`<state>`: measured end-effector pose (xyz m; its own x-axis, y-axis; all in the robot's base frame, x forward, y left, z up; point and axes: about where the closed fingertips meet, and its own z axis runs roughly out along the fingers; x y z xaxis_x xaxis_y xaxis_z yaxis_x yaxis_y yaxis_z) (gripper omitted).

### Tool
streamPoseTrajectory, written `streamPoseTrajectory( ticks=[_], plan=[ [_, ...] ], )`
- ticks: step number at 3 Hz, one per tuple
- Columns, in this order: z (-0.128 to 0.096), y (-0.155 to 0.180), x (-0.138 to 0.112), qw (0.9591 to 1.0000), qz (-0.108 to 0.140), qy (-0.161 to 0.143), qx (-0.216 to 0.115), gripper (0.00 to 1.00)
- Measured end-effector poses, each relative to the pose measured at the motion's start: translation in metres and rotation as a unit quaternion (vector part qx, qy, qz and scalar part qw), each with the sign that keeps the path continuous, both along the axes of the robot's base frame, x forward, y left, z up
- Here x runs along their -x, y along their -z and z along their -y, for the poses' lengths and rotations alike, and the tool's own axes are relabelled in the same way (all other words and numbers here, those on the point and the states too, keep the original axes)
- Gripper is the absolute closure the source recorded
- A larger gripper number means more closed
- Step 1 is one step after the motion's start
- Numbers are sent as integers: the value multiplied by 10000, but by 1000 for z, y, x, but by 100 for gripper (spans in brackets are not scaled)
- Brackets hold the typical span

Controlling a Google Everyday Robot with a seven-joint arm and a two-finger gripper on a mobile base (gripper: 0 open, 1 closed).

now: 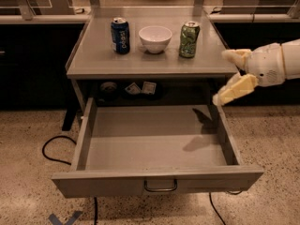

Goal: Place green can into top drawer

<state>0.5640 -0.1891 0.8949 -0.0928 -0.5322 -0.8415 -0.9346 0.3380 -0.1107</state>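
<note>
The green can (pixel 189 40) is seen standing upright on the grey table top (pixel 93 62), near the front on the right side. It is not held by anything. A white bowl (pixel 155 38) is set just beside it at 9 o'clock. A blue can (pixel 120 35) is stood on the far side of the bowl, also at 9 o'clock. The three things are lined up in a row, and none of them are touching.

The top drawer (pixel 154 144) is found under the table top, at about 6 o'clock from the green can. It is pulled far out, so its grey floor can be seen. A dark shadow is cast on that floor near the right wall. A small silver bar handle (pixel 161 187) is fixed in the middle of the flat front.

The gripper (pixel 228 74) is held in the air at about 4 o'clock from the green can. It is just off the right edge of the table and over the back of the drawer's right wall. Its two pale yellow fingers (pixel 239 88) are spread apart, and nothing is held between them. The gripper and the green can are kept apart.

A few small things (pixel 140 88) are tucked in the dark gap under the table top. A black cable (pixel 51 146) is laid on the speckled floor at 9 o'clock from the drawer. A blue tape mark (pixel 63 218) is stuck to the floor at 7 o'clock.
</note>
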Motion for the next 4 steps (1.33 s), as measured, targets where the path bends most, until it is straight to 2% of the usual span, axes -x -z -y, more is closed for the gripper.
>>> streamPoseTrajectory(
  ticks=[1, 2, 3, 4],
  plan=[
    [-18, 13, -17, 9967, -150, -80, -791, 0],
    [-18, 14, -17, 9968, -159, -79, -784, 0],
    [-30, 15, -51, 9953, 59, 131, -959, 0],
    [-61, -9, -118, 9864, 622, 501, -1435, 0]
  ],
)
